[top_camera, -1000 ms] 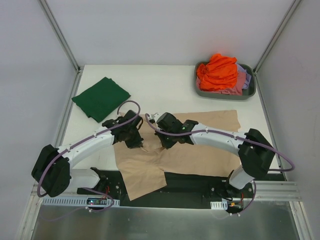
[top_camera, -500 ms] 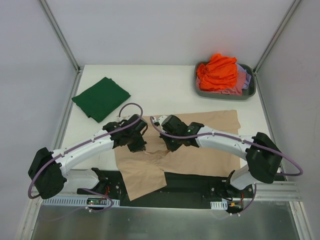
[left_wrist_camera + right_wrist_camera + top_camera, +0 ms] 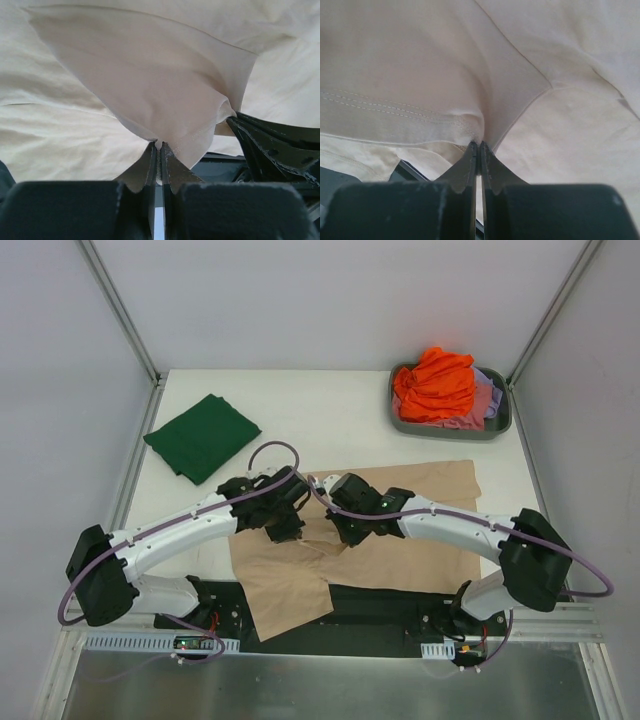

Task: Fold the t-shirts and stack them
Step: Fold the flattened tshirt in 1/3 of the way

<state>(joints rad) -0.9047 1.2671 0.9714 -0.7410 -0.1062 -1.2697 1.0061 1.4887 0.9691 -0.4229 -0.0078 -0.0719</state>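
A large beige t-shirt (image 3: 420, 530) lies spread over the near half of the table, one sleeve hanging past the front edge. My left gripper (image 3: 283, 527) is shut on a fold of its cloth (image 3: 165, 115) near the shirt's left part. My right gripper (image 3: 352, 530) is shut on another pinch of the same beige t-shirt (image 3: 470, 90) beside a stitched hem. The two grippers stand close together over the shirt's middle. A dark green t-shirt (image 3: 202, 436) lies folded at the back left. Orange (image 3: 435, 383), pink and lavender t-shirts are heaped in a tub.
The grey tub (image 3: 498, 424) stands at the back right corner. Metal frame posts rise at the table's back corners. The black base plate (image 3: 380, 605) of the arms runs along the front edge under the hanging sleeve.
Both grippers have moved right, drawing the pinched beige cloth with them. The left arm has stretched further toward the middle.
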